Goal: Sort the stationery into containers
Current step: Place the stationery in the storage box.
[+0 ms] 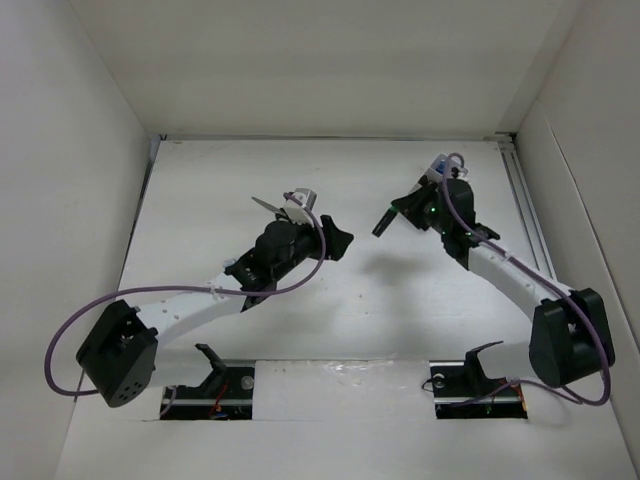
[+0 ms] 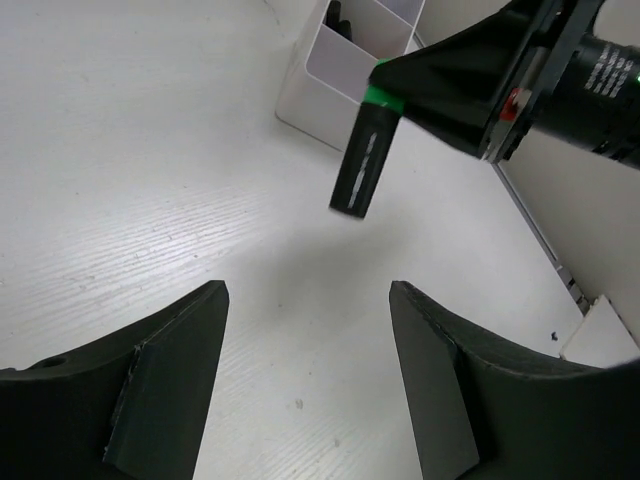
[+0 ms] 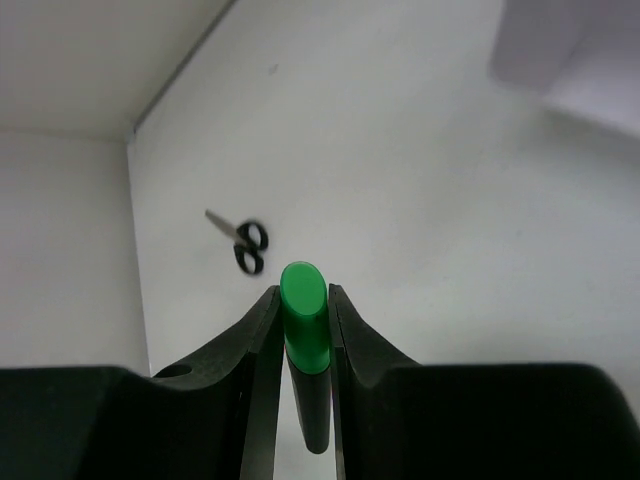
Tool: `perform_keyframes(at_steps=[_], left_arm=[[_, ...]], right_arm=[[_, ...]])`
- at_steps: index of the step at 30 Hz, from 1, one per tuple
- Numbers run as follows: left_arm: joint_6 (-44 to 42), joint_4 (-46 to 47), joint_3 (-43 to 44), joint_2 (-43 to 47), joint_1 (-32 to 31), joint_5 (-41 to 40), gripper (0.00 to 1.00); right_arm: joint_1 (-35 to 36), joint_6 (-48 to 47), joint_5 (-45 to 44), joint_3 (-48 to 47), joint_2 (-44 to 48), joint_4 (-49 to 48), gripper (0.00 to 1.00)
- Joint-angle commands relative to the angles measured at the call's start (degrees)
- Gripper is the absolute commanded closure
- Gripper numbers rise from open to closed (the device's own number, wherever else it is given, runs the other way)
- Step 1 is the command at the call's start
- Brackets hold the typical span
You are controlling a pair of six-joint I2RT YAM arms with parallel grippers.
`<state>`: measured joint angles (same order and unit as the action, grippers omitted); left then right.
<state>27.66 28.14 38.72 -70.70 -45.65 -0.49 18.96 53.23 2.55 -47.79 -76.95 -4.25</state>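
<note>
Right jaws pinched the green highlighter [image 2: 365, 170] mid-air just short of the white bin [image 2: 310, 95], left jaws spread empty; best bet was centring it over what looked like an open cell before release.

Lab test cell; bare white walls [image 1: 70, 150]

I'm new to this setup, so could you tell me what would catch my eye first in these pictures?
The right end effector grips a green highlighter, held above the table near a white divided bin. The left end effector stands open and empty, and black-handled scissors lie alone on the table.
</note>
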Motion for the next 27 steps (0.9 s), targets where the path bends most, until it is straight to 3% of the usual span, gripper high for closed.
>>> perform_keyframes(at_steps=[1,6,9,17,22,27], left_arm=[[-1.29,2.71,-1.01,2.41,-0.14,-2.23,0.38],[-2.08,0.78,-1.01,2.93,-0.14,-2.75,0.38],[-0.86,-0.45,-1.01,3.46,-0.14,-2.76,0.38],[1.95,-3.62,0.12,3.29,0.38,-1.02,0.38],[4.76,-3.62,0.13,1.97,2.41,1.12,0.38],[5.39,-6.78,1.89,-0.14,2.41,1.72,0.38]], right_arm=[[-4.45,2.13,-5.70,-2.12,3.73,0.46,1.00],[-8.58,2.66,-18.16,-8.01,1.54,4.41,1.00],[-10.69,3.72,-32.30,-14.76,-1.27,10.21,1.00],[-10.70,1.09,-52.17,-27.86,-9.96,17.95,1.00],[-7.45,-2.69,-60.45,-31.13,-15.85,19.46,1.00],[-6.13,-2.44,-61.95,-36.57,-21.66,24.89,1.00]])
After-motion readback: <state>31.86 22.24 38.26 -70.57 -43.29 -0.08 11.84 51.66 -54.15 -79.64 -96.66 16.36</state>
